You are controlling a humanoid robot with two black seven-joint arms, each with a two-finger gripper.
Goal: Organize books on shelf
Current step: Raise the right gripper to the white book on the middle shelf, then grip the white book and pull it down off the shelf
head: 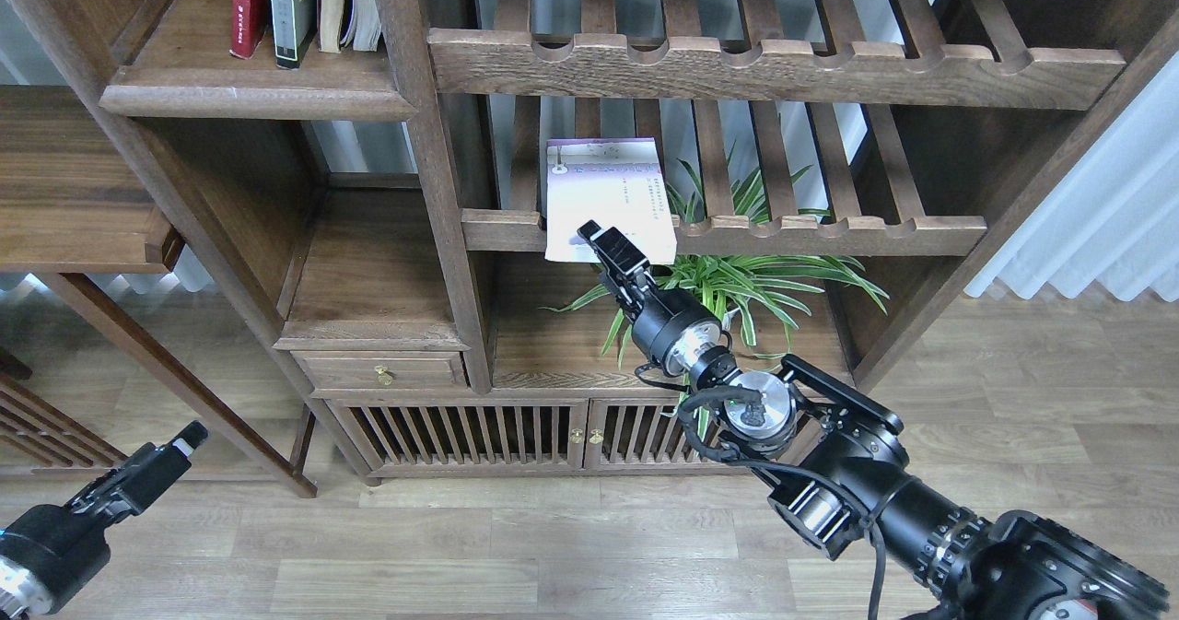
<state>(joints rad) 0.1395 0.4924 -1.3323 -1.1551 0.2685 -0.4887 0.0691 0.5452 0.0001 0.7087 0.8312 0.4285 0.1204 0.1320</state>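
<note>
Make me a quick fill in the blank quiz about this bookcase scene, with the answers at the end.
1. The pale lavender-white book lies flat on a ____ rack.
2. The red book stands upright on the solid shelf at the upper ____.
3. Below the lavender book sits a potted ____.
4. The right claw reaches toward that book's ____ edge.

Answers: slatted; left; plant; front
</note>
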